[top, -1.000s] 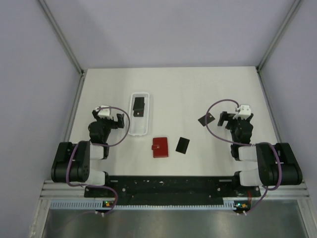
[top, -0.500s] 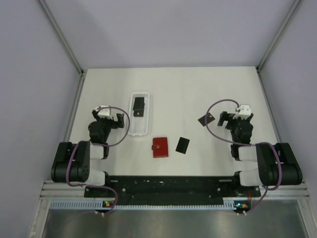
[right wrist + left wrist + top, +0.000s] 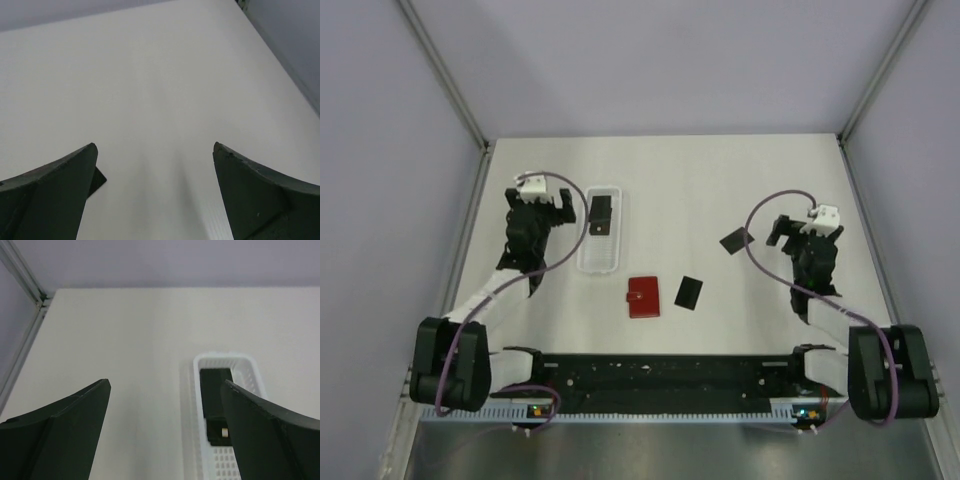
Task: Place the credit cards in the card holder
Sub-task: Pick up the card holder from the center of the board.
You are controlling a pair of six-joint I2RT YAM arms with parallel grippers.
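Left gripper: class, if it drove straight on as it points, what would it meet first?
Probably the back wall; the open left gripper aims just left of the tray, though depth is unclear.

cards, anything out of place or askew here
The tray card lies inside the tray, apart from the other two. The right card sits turned diagonally. Nothing looks damaged or spilled.

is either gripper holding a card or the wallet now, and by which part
Nothing is held. The left gripper and right gripper both stand open and empty; the card holder lies on the table, apart from both.
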